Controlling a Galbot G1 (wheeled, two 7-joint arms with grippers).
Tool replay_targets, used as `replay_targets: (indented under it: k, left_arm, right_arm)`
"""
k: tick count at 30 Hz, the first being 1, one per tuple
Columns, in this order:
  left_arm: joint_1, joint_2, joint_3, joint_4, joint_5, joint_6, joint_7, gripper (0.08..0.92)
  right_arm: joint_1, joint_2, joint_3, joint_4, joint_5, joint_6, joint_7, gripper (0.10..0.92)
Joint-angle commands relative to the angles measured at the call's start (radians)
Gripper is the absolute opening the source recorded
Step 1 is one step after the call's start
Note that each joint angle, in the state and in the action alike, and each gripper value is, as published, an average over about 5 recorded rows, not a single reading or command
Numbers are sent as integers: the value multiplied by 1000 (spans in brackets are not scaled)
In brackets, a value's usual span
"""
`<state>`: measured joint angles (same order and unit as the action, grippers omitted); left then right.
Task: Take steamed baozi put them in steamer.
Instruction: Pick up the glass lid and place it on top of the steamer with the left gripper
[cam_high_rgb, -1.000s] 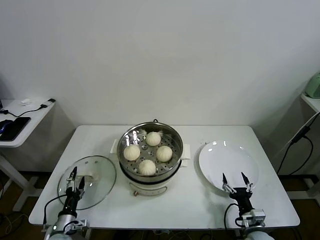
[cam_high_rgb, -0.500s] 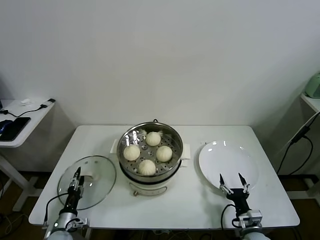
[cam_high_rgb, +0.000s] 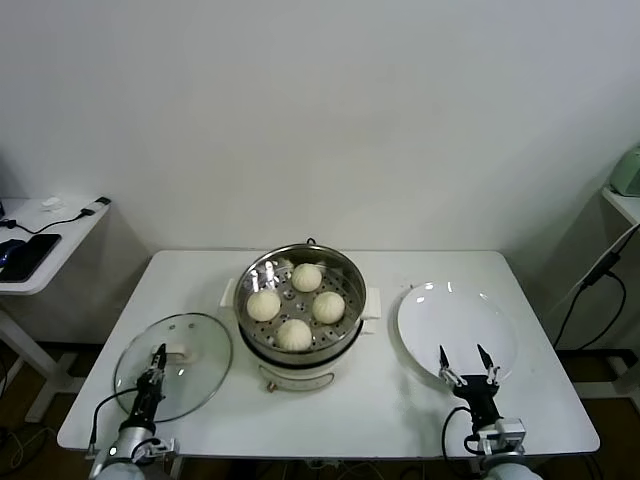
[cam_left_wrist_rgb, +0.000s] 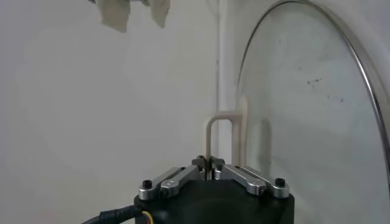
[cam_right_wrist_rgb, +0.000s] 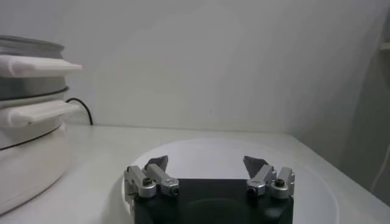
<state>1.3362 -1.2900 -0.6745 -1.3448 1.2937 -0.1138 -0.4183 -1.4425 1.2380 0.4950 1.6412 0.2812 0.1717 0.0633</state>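
Note:
Several cream-white baozi (cam_high_rgb: 294, 332) sit on the perforated tray inside the shiny steel steamer (cam_high_rgb: 345, 272) at the table's middle. My left gripper (cam_high_rgb: 157, 352) is nearly shut on the lid's handle at the front left, over the near edge of the glass lid (cam_high_rgb: 190, 338); the left wrist view shows its tips (cam_left_wrist_rgb: 209, 162) around the lid's white handle (cam_left_wrist_rgb: 241, 125). My right gripper (cam_high_rgb: 463, 355) is open and empty at the front right, over the near edge of the bare white plate (cam_high_rgb: 455, 315); it also shows in the right wrist view (cam_right_wrist_rgb: 206, 162).
The steamer's white handles (cam_right_wrist_rgb: 33, 66) show beside the plate (cam_right_wrist_rgb: 201, 149) in the right wrist view. A side table with a phone and cables (cam_high_rgb: 30, 250) stands at the far left. A black cable (cam_high_rgb: 590, 285) hangs at the right.
My left gripper has closed and come down slightly over the lid. My right gripper has barely moved and stays open.

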Motion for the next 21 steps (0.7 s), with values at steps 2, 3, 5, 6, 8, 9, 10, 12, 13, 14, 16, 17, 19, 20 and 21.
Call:
replay_targets:
  k: [2, 3, 5, 6, 8, 9, 10, 12, 13, 14, 16, 17, 19, 20, 21]
  left_arm:
    - [88, 19, -27, -256, -140, 20, 59, 130]
    - [103, 30, -33, -292, -167, 28, 73, 130]
    - [132, 57, -46, -359, -226, 48, 107, 130]
    - [145, 73, -53, -391, -256, 59, 126, 130]
    - [170, 106, -68, -454, -308, 85, 169, 130]
    - [180, 120, -76, -484, -329, 99, 192, 130]
    - [189, 134, -83, -514, -345, 113, 215, 130]
    - [205, 157, -95, -573, -366, 149, 261, 130]
    - [211, 166, -99, -599, -372, 166, 281, 130]
    - [215, 174, -100, -626, -378, 186, 303, 130]
    - [215, 185, -96, -676, -387, 219, 342, 130]
    - [210, 189, -89, -699, -388, 236, 362, 130]
    - [193, 193, -69, -738, -382, 267, 396, 130]
    - [181, 193, -55, -757, -374, 286, 414, 130]
    - [170, 193, -40, -774, -365, 306, 429, 130]
  right_arm:
    - [-16, 4, 1, 28, 23, -10, 3, 823]
    - [-20, 3, 1, 32, 20, -10, 2, 823]
    - [-25, 2, 0, 41, 17, -12, 1, 823]
    - [-26, 1, 0, 45, 14, -13, 1, 823]
    - [-27, -1, 0, 52, 5, -16, 2, 823]
    - [-26, -2, 0, 54, -1, -17, 3, 823]
    - [-25, -2, 0, 55, -8, -18, 4, 823]
    - [-23, -2, 1, 55, -26, -18, 7, 823]
    - [-22, -1, 1, 54, -36, -17, 8, 823]
    - [-21, 0, 1, 54, -44, -15, 9, 823]
    - [-23, 1, 1, 56, -52, -13, 8, 823]
    - [-25, 1, -1, 58, -53, -14, 7, 823]
    - [-30, 0, -5, 65, -54, -18, 5, 823]
    - [-32, -1, -7, 69, -55, -21, 5, 823]
    - [-35, -1, -9, 72, -56, -24, 5, 823]
